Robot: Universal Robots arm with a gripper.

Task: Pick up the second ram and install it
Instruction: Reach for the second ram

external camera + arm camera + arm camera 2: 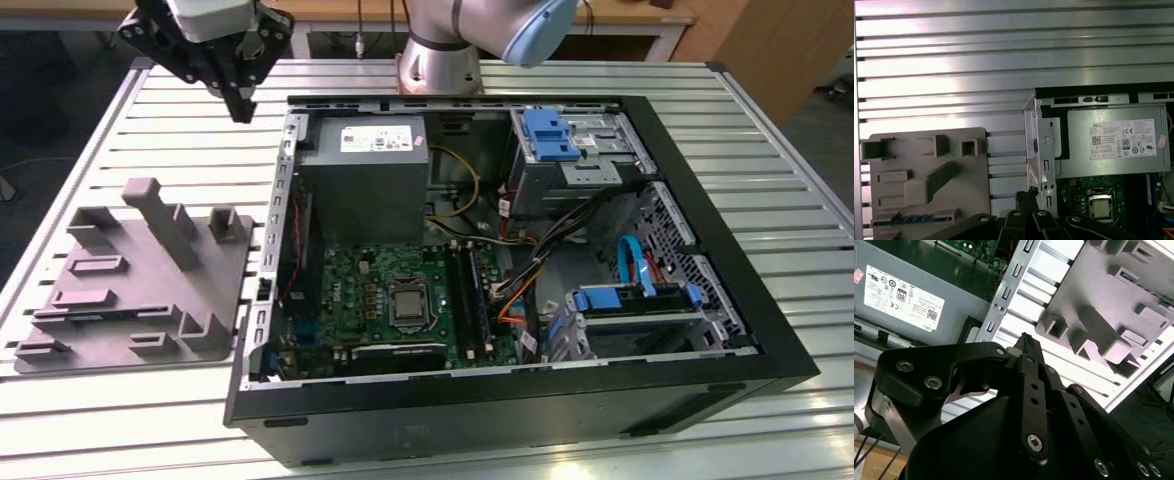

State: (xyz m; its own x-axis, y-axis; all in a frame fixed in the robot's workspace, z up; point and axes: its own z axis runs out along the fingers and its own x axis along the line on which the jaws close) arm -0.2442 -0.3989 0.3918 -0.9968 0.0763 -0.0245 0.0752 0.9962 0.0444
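Slatted metal table (134,420) carries an open case (534,415) in the middle of the exterior view. A grey block (227,285) lies at the exterior view's left, just beside the case.

Inside the case, a power supply (360,175) sits in the upper part of the frame. Below it is a green board (347,290) with a processor socket (404,300) near its middle. A blue-fronted drive cage (554,135) is at the upper right, with cables (534,260) below it. The long dark slots (467,290) beside the socket are too dim to tell what sits in them.

The ram (909,218) shows in the first wrist view as a dark strip with bluish glints. It lies edge-on in a long slot of the block, most of it sunk out of sight.

The gripper (243,108) hangs at the exterior view's upper left, over the table beyond the block's far end and well apart from the ram. Its fingers meet at the tips with nothing between them. The frame edge cuts off its upper body. In the second wrist view its black linkage hides much of the table.
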